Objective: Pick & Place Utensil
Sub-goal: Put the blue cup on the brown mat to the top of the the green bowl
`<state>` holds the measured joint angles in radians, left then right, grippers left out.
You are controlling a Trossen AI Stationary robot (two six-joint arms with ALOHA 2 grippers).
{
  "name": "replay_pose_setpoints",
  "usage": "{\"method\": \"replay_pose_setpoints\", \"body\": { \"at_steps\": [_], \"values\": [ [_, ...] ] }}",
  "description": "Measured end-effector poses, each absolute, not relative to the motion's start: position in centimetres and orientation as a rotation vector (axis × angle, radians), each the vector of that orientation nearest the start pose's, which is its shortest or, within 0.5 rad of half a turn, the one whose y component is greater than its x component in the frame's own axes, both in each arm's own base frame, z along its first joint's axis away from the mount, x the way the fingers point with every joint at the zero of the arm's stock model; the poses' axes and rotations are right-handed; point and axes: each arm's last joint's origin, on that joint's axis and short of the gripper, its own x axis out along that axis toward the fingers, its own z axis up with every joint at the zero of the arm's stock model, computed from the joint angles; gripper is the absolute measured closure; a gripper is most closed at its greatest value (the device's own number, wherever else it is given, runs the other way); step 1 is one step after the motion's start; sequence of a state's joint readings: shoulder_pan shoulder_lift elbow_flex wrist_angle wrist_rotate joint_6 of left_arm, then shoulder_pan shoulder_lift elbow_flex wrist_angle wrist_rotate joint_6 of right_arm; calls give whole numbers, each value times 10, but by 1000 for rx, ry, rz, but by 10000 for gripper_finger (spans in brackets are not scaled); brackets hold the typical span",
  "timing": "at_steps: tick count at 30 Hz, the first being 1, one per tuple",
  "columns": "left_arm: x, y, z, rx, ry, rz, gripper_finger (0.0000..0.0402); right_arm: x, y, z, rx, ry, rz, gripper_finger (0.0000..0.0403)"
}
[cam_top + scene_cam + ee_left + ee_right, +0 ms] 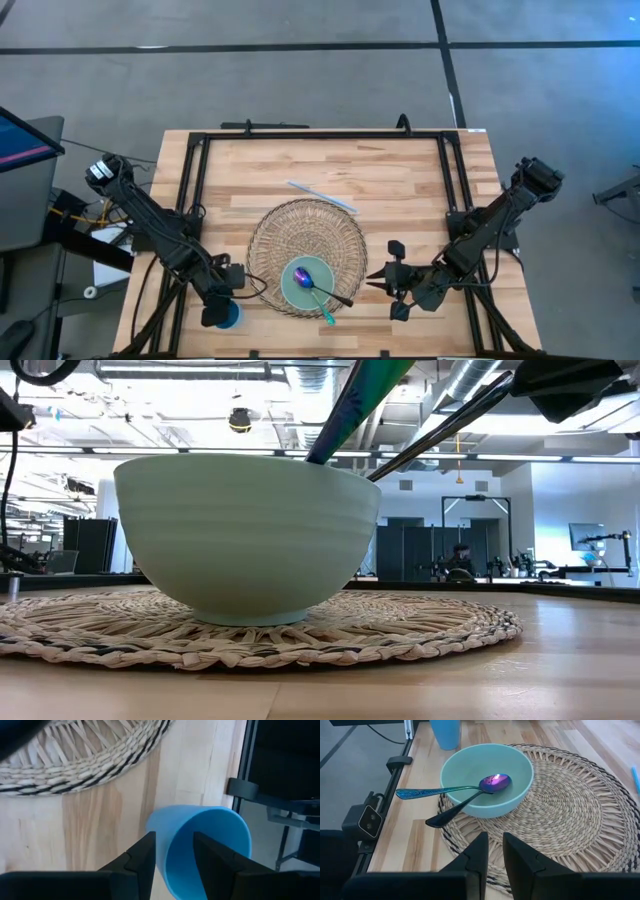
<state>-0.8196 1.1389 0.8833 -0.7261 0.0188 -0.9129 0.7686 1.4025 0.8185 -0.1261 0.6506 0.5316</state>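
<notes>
A pale green bowl (308,283) stands on a round woven mat (305,250). Two utensils lie in it: a spoon with a shiny purple head (495,781) and a blue-green handle (420,792), and one with a dark handle (445,816). Both handles lean on the bowl's rim and stick out toward the table's near edge. A blue cup (230,316) stands near the table's near left corner, with my left gripper (222,308) part open at its rim. My right gripper (372,281) is slightly open and empty, right of the mat, pointing at the bowl. My left gripper is open astride the blue cup's rim wall (172,852), one finger (142,857) outside the cup and the other (215,862) inside its opening. The fingers come from above, slanting down. The cup stands upright; its foot is hidden.
A thin light-blue stick (322,196) lies on the bare wood beyond the mat. A black frame (195,170) runs along the table's left, right and far sides. Open wood lies at the far part of the table and between the mat and my right gripper.
</notes>
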Motion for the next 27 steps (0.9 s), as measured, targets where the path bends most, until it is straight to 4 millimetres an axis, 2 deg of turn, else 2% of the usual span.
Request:
{"method": "replay_pose_setpoints", "body": {
  "at_steps": [9, 14, 18, 24, 27],
  "values": [
    [142, -153, 237, -351, 1213, -243, 270, 215, 184, 220, 55, 545, -32, 351],
    [143, -153, 236, -356, 1206, -248, 277, 215, 183, 220, 56, 544, -35, 351],
    [144, -155, 237, -368, 1196, -264, 311, 216, 182, 220, 57, 544, -38, 351],
    [146, -156, 239, -383, 1167, -274, 389, 216, 182, 220, 57, 544, -38, 351],
    [149, -158, 241, -392, 1107, -265, 389, 216, 182, 220, 57, 544, -38, 351]
  ]
}}
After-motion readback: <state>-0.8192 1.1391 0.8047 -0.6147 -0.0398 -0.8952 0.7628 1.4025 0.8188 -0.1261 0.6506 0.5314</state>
